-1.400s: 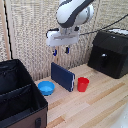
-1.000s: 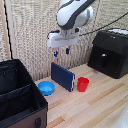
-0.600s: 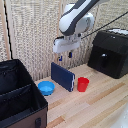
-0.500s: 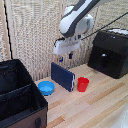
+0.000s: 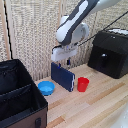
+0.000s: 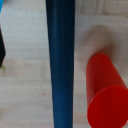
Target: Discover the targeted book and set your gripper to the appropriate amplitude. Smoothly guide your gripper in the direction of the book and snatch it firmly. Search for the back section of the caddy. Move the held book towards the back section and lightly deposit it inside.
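Your pincer [image 5: 62, 62] sits right above the book's [image 5: 63, 76] top edge; it's released. Book stands upright on the worktop [image 5: 100, 102], between the blue bowl [image 5: 46, 88] and red cup [image 5: 83, 84], cup just beside it. Caddy [image 5: 20, 100] is off at the exterior view's left. In the wrist view you're looking straight down the book's edge [image 6: 61, 60], cup [image 6: 106, 95] alongside.

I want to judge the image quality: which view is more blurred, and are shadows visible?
Exterior view: soft, low in detail; the gripper above the book is smeared. Wrist view: less blurred; the book's edges are fairly crisp, and the cup throws a faint shadow on the table.
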